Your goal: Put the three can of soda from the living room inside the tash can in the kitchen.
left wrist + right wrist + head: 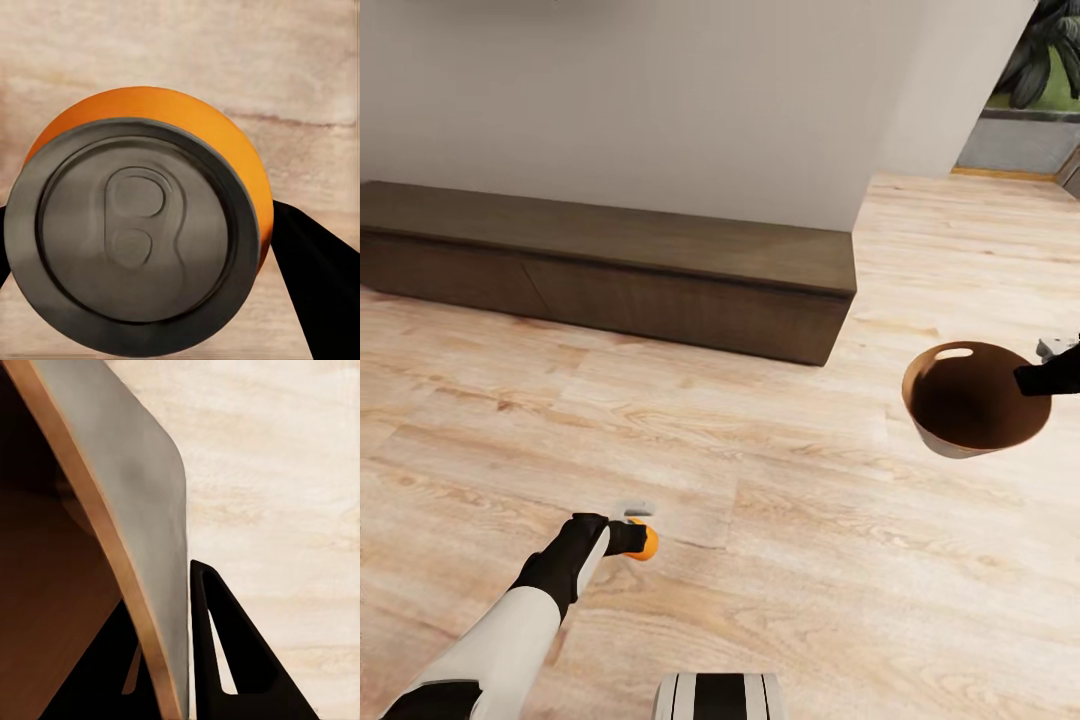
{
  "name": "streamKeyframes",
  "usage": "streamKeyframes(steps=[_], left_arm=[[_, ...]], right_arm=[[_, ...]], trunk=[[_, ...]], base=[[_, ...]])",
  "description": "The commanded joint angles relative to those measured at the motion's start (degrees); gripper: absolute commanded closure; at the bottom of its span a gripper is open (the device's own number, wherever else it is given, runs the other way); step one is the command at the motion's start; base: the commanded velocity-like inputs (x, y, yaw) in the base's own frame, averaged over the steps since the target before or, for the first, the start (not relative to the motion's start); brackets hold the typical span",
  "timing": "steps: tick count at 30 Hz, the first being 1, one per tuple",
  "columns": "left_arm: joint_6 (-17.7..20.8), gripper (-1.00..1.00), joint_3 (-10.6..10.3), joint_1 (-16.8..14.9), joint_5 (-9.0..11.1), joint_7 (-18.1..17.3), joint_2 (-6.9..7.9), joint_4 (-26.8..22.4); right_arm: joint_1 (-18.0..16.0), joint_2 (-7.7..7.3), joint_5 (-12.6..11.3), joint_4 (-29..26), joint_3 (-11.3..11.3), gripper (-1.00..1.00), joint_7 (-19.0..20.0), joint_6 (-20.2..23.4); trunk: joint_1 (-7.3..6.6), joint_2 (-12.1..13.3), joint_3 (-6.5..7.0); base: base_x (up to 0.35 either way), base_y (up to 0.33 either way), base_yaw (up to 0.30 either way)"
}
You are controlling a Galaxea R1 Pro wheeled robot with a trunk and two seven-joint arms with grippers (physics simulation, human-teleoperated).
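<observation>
The left gripper (pixel 640 540) held an orange soda can (pixel 647 541) low over the wooden floor (pixel 760 560), its jaws closed on the can's sides. In the left wrist view the can (pixel 142 225) looked bright orange along its wall, with a dull dark-grey lid, a raised rim around it and a pull tab pressed flat at the middle; a black finger (pixel 315 285) lay against its side.

The right gripper (pixel 1032 378) gripped the rim of the trash can (pixel 960 440), carrying it above the floor at the right of the head view. The bin was round and tapered, brown inside and pale grey outside, with an oval handle slot (pixel 954 353) near the rim on the far side. In the right wrist view its wall (pixel 142 525) ran between the two black fingers (pixel 225 652), one inside and one outside, pinching it.

A long, low dark wood cabinet (pixel 610 265) stood against the white wall (pixel 690 100) beyond, well apart from both.
</observation>
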Motion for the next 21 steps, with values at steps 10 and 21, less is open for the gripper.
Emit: streamKeyframes(steps=[10, 21], left_arm=[[2.18, 1.0, -0.2, -0.62, 0.15, -0.21, 0.38, -0.43], [21.63, 1.0, -0.84, -7.05, -0.03, -0.33, 2.32, -12.92]], right_arm=[[0.29, 1.79, -0.05, 1.6, 0.04, 1.0, 1.35, 0.01], [0.31, 7.46, -0.19, 8.71, -0.08, 1.0, 2.95, 0.01]], trunk=[[-2.2, 4.02, 1.8], [-4.62, 8.44, 3.78]], base=[[0.0, 0.0, 0.0], [0.0, 0.0, 0.0]])
